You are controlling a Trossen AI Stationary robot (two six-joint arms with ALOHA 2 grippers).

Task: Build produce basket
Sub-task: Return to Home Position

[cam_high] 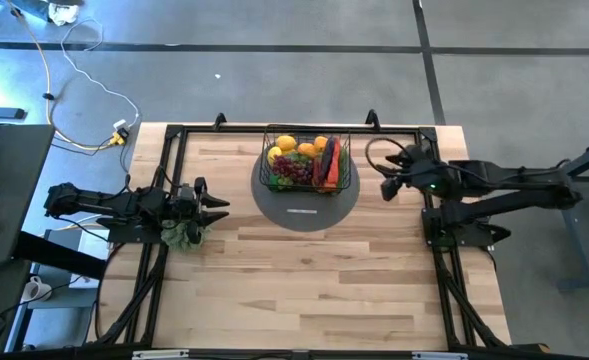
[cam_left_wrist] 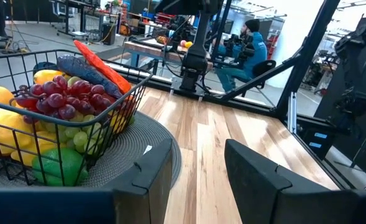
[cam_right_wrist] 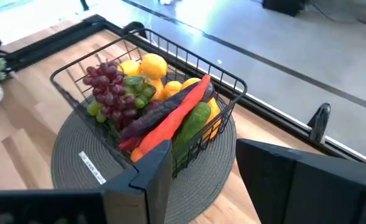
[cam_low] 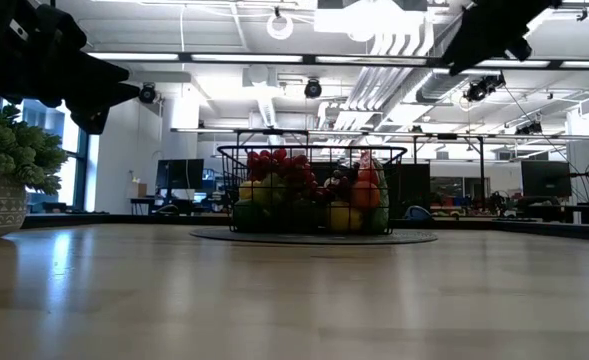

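the basket, heaped with produce, sits on a round grey mat near the table's far edge, flanked by the left gripper and right gripper, both with jaws apart and empty.

Free room and obstacles. Bare table spans the whole near half. The basket, with produce reaching above its rim, stands on a mat at the far middle. Open lanes separate it from the left pincer and the right pincer. A potted plant sits just beside the left pincer.
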